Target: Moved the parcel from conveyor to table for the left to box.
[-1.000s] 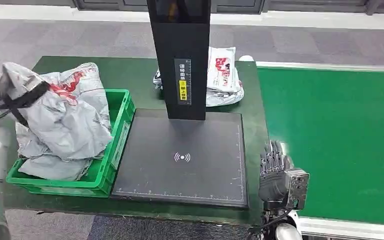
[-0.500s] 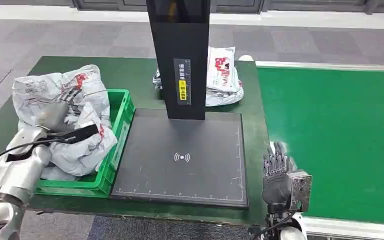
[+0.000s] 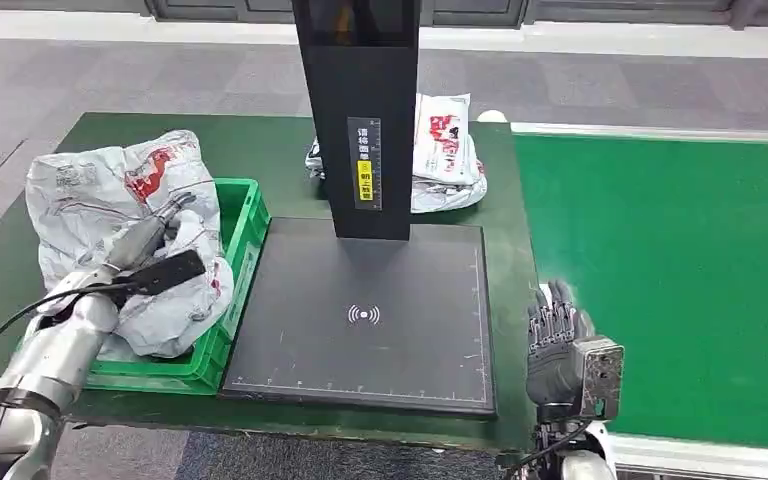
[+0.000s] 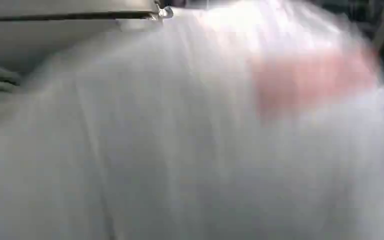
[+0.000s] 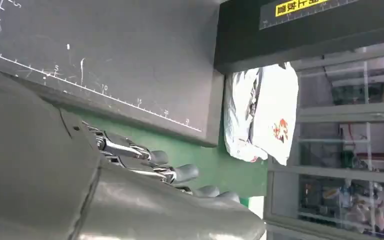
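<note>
right hand (image 3: 557, 345): nearest, about 5 o'clock of the scan pad, at the table's near right corner beside the conveyor. Fingers loosely extended and apart, nothing in them. Same in the right wrist view (image 5: 145, 165).
left arm (image 3: 45, 350): comes in at 8 o'clock, silver, reaching up over the crate.
left hand (image 3: 145, 235): lies on the parcel, fingers pressed into the plastic. Cannot tell if it grips or merely rests on the parcel; the left wrist view is a blur.
parcel (image 3: 120, 215): grey poly bag with red print, crumpled, piled in the green crate and spilling over its far and left rims. In the left wrist view it is a grey-white smear with a red patch (image 4: 205, 150).
green crate (image 3: 245, 230): on the table at 9 o'clock of the scan pad, touching the pad's left edge.
scan pad (image 3: 365, 315): dark square plate, centre of table, ruler marks along its edges, wireless icon in the middle.
black column (image 3: 360, 110): upright at the pad's 12 o'clock edge, yellow label on its face.
second bag (image 3: 445, 150): white and grey with red print, on the table behind the column at 1 o'clock.
conveyor (image 3: 670, 280): green belt, 3 o'clock, butted against the table (image 3: 260, 150).
</note>
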